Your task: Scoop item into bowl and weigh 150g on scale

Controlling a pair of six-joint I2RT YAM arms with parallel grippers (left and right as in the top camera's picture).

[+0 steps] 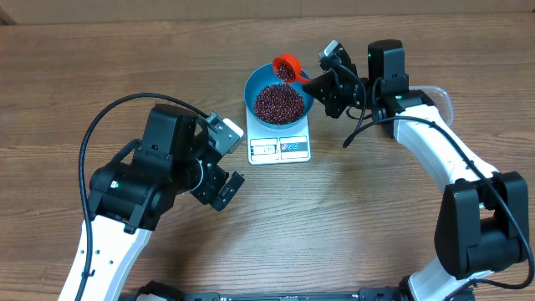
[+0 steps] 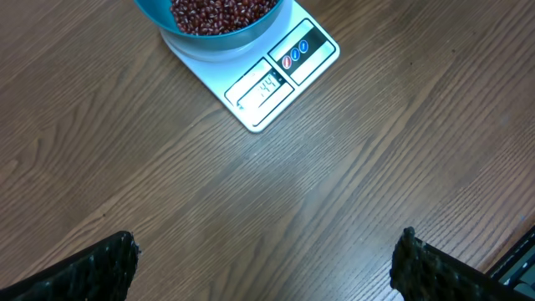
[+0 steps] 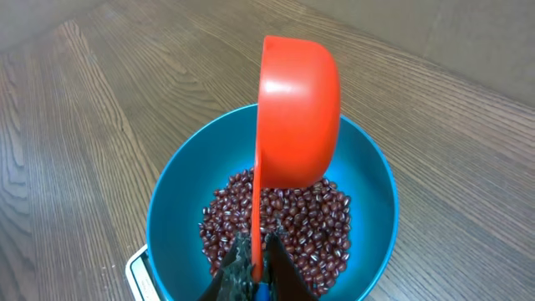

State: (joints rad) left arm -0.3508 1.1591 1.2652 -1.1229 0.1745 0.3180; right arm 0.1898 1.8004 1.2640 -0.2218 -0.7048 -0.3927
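A blue bowl (image 1: pixel 259 88) holding a heap of dark red-brown beans (image 1: pixel 279 102) stands on the white scale (image 1: pixel 280 149) at the table's middle back. My right gripper (image 3: pixel 259 263) is shut on the thin handle of an orange scoop (image 3: pixel 297 109). The scoop is turned on its side above the beans (image 3: pixel 309 221), over the bowl's (image 3: pixel 167 201) far half. In the overhead view the scoop (image 1: pixel 287 67) hangs at the bowl's far rim. My left gripper (image 2: pixel 266 251) is open over bare wood, short of the scale (image 2: pixel 280 79), with nothing between its fingers.
A clear plastic tub (image 1: pixel 440 96) shows partly behind the right arm at the back right. The left arm's black cable (image 1: pixel 100 125) loops over the left side of the table. The scale's display (image 2: pixel 266 86) faces the front edge.
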